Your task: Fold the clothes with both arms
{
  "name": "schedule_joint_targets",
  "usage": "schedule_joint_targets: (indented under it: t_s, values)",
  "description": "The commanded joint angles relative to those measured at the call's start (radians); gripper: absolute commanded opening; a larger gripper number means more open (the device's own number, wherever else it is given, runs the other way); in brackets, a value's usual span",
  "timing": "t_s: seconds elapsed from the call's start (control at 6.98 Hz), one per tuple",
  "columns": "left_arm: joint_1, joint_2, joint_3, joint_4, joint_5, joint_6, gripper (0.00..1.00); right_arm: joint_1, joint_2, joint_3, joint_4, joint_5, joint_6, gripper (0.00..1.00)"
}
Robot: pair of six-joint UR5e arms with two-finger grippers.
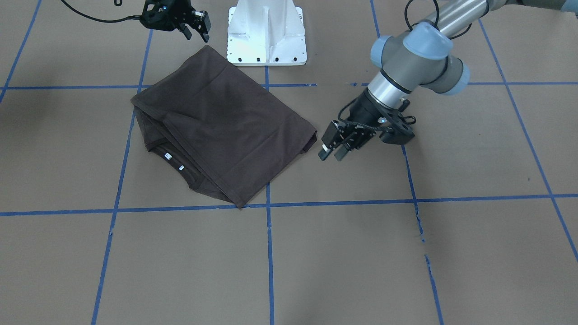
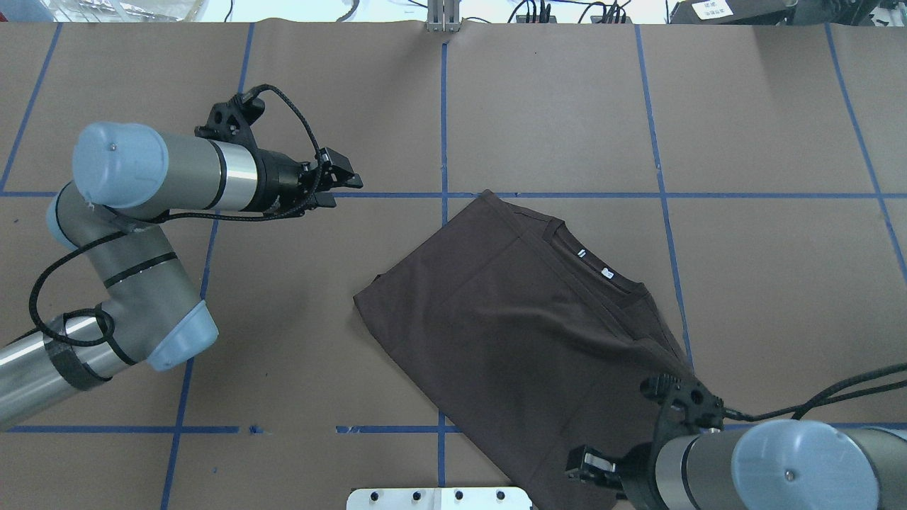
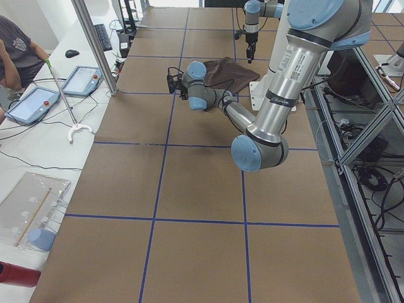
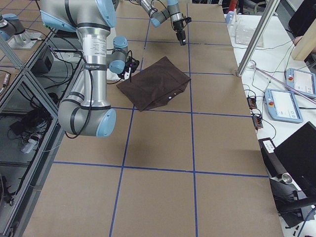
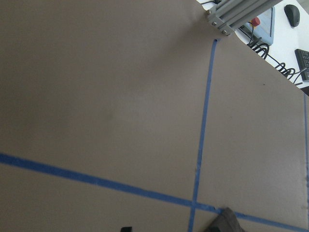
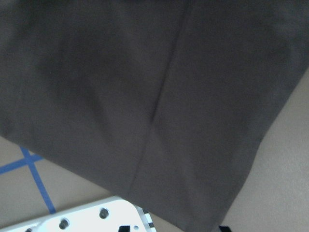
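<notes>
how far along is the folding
Done: the shirt lies folded into a flat rectangle, collar at one edge. In hand: nothing; the left gripper and right gripper are both open and empty. Left: perhaps one more fold, if any.

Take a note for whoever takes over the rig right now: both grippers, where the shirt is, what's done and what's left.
Left gripper: open, empty, off the T-shirt.
Right gripper: open, empty, above the shirt's corner by the white pedestal.
Shirt: flat on the table, folded into a rough rectangle, sleeves tucked in, neck tags showing at one edge.
Left: probably one more fold in half, then tidy up.
</notes>
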Motion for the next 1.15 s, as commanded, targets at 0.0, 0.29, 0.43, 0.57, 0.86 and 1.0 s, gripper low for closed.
schedule_joint_targets:
  t_s: [0.0, 0.29, 0.43, 0.57, 0.86, 1.0]
  values:
    - [0.149, 0.015, -0.031, 0.156, 0.179, -0.083, 0.60, 0.121, 0.049, -0.008, 0.000, -0.004, -0.003, 1.00]
    - [0.197, 0.009, -0.033, 0.258, 0.187, -0.083, 0.54, 0.129, 0.089, -0.051, 0.001, -0.019, -0.006, 1.00]
    - [0.200, 0.006, -0.037, 0.303, 0.187, -0.083, 0.54, 0.130, 0.094, -0.056, 0.001, -0.019, -0.005, 1.00]
    - [0.200, 0.008, -0.042, 0.338, 0.189, -0.077, 0.53, 0.130, 0.096, -0.057, 0.001, -0.021, -0.005, 1.00]
    - [0.203, 0.008, -0.042, 0.338, 0.187, -0.072, 0.46, 0.129, 0.096, -0.074, 0.006, -0.029, -0.005, 1.00]
    - [0.210, 0.001, -0.042, 0.338, 0.187, -0.072, 0.43, 0.127, 0.096, -0.074, 0.006, -0.030, -0.003, 1.00]
